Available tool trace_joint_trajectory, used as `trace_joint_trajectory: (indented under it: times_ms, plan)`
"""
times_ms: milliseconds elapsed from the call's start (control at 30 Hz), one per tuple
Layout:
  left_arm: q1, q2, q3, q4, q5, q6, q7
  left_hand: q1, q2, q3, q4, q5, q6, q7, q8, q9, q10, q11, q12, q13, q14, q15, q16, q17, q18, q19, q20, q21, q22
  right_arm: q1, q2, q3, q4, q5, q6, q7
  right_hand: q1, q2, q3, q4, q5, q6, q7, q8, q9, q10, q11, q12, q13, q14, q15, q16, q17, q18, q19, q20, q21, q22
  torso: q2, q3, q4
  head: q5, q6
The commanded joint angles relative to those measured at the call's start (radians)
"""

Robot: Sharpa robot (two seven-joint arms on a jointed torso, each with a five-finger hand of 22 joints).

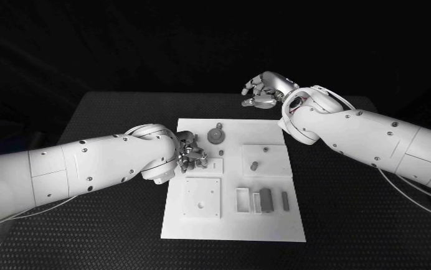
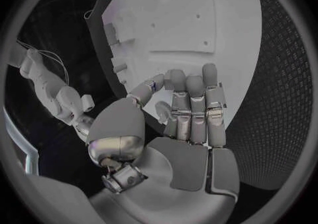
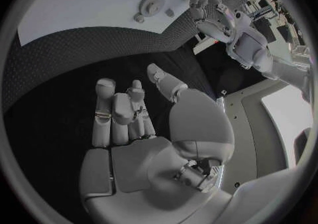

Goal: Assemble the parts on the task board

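— Nearest you, what lies on the task board (image 1: 233, 220)?

— Its near end carries a square plate with holes (image 1: 202, 196), and just beside that a small open frame (image 1: 242, 200), a dark block (image 1: 265, 199) and a thin bar (image 1: 286, 200), side by side.

— Where do you find the left hand?

— Your left hand (image 1: 191, 152) sits over the board's left edge, just beyond that square plate. Its fingers are curled loosely downward with gaps between them. The left wrist view shows the fingers (image 2: 193, 102) lying over the white board (image 2: 192, 17), and you can see a small block held between the thumb and a fingertip. Whether the fingers touch the board, you cannot tell.

— And the parts near it?

— Just past the left hand's fingertips stands a round gear-like part (image 1: 215, 135), with a small peg (image 1: 218, 126) beyond it. To the hand's inner side lies a raised square plate (image 1: 266, 160) with a small dark piece (image 1: 254, 165) on it.

— The right hand?

— Your right hand (image 1: 263, 91) hovers off the board, beyond its far right corner, over the black table (image 1: 117, 114). Its fingers are curled in, and the right wrist view shows the palm (image 3: 142, 149) holding nothing.
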Motion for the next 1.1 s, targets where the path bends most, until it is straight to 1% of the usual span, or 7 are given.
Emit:
trace_joint_trajectory:
  times_ms: [33, 233, 600, 700, 833, 967, 1100]
  plan:
    - [0.000, 0.006, 0.000, -0.002, -0.021, 0.029, -0.010, 0.007, 0.016, 0.010, 0.004, -0.004, 0.076, -0.075, 0.095, 0.220, -0.012, -0.006, 0.004, -0.001, -0.005, -0.003, 0.006, -0.003, -0.014, 0.003, -0.002, 0.003, 0.002, 0.001, 0.001, 0.001, 0.002, -0.001, 0.015, 0.002, -0.004, 0.010, -0.002, -0.006, 0.004, 0.007, 0.005, 0.004, 0.000, -0.002, -0.005, 0.000, -0.002, -0.003, -0.002, 0.000, -0.001, 0.040, -0.005, 0.000, -0.002, 0.018, 0.000, -0.0013, -0.0004, 0.000, 0.002]
    - [0.000, 0.012, 0.000, -0.006, -0.021, 0.030, -0.009, 0.005, 0.015, 0.010, 0.004, -0.006, 0.075, -0.075, 0.095, 0.222, -0.012, -0.006, 0.006, -0.002, -0.005, -0.003, 0.009, -0.008, -0.014, 0.003, -0.002, 0.003, 0.005, 0.001, 0.003, 0.001, 0.000, -0.001, 0.019, -0.004, -0.004, 0.011, -0.003, -0.005, 0.004, 0.007, 0.004, 0.004, 0.000, -0.002, -0.005, 0.000, -0.002, -0.003, -0.002, 0.000, -0.001, 0.040, -0.005, 0.000, -0.002, 0.018, 0.001, -0.0017, -0.0027, -0.002, 0.003]
    - [-0.002, 0.019, 0.000, -0.010, -0.023, 0.010, -0.003, 0.001, 0.017, 0.010, 0.006, -0.017, 0.072, -0.074, 0.095, 0.227, -0.016, -0.005, 0.010, -0.004, -0.008, -0.004, 0.016, -0.020, -0.014, 0.003, -0.003, 0.002, 0.010, 0.001, 0.003, 0.001, 0.001, -0.001, 0.023, -0.005, -0.004, 0.012, -0.003, -0.005, 0.004, 0.007, 0.004, 0.004, -0.001, -0.002, -0.005, 0.000, -0.002, -0.003, -0.002, 0.000, -0.001, 0.040, -0.005, 0.000, -0.002, 0.018, 0.000, -0.0025, 0.0008, -0.007, -0.001]
    - [-0.003, 0.020, 0.000, -0.011, -0.026, 0.000, -0.001, 0.000, 0.019, 0.011, 0.006, -0.021, 0.071, -0.073, 0.094, 0.229, -0.018, -0.005, 0.012, -0.005, -0.009, -0.005, 0.018, -0.024, -0.014, 0.003, -0.003, 0.001, 0.012, 0.001, 0.003, 0.001, 0.000, -0.001, 0.026, -0.005, -0.003, 0.013, -0.002, -0.006, 0.004, 0.007, 0.004, 0.004, -0.001, -0.002, -0.005, 0.000, -0.002, -0.003, -0.002, 0.000, -0.001, 0.039, -0.005, 0.000, -0.002, 0.018, 0.000, -0.0027, 0.0007, -0.007, -0.001]
    - [-0.003, 0.019, 0.000, -0.011, -0.031, -0.012, 0.003, 0.001, 0.019, 0.012, 0.005, -0.024, 0.070, -0.073, 0.094, 0.230, -0.019, -0.005, 0.013, -0.006, -0.011, -0.005, 0.021, -0.028, -0.014, 0.002, -0.003, 0.001, 0.014, 0.000, 0.003, 0.001, -0.001, 0.000, 0.027, -0.006, -0.003, 0.013, -0.003, -0.006, 0.004, 0.007, 0.004, 0.004, -0.001, -0.002, -0.005, 0.001, -0.002, -0.003, -0.002, 0.000, -0.001, 0.040, -0.005, 0.000, -0.002, 0.018, 0.000, -0.0023, -0.0012, -0.006, 0.000]
    - [-0.003, 0.021, 0.000, -0.012, -0.036, -0.003, 0.006, 0.001, 0.020, 0.012, 0.005, -0.026, 0.069, -0.073, 0.094, 0.232, -0.020, -0.005, 0.014, -0.006, -0.011, -0.005, 0.023, -0.030, -0.014, 0.002, -0.003, 0.000, 0.015, 0.000, 0.004, 0.001, -0.001, 0.000, 0.029, -0.006, -0.003, 0.013, -0.003, -0.006, 0.004, 0.007, 0.004, 0.004, -0.001, -0.002, -0.005, 0.001, -0.002, -0.003, -0.002, 0.000, -0.001, 0.040, -0.006, 0.000, -0.002, 0.018, 0.000, -0.0020, -0.0007, -0.007, 0.000]
    - [-0.006, 0.024, 0.000, -0.017, -0.066, -0.009, 0.009, 0.001, 0.021, 0.012, 0.005, -0.027, 0.069, -0.073, 0.093, 0.232, -0.020, -0.005, 0.015, -0.007, -0.012, -0.005, 0.024, -0.032, -0.014, 0.001, -0.003, 0.000, 0.016, 0.000, 0.004, 0.001, -0.002, 0.000, 0.030, -0.007, -0.003, 0.014, -0.003, -0.006, 0.004, 0.007, 0.004, 0.004, -0.001, -0.002, -0.005, 0.001, -0.002, -0.003, -0.002, 0.000, -0.001, 0.040, -0.006, 0.000, -0.002, 0.018, 0.000, -0.0017, -0.0001, -0.008, 0.001]
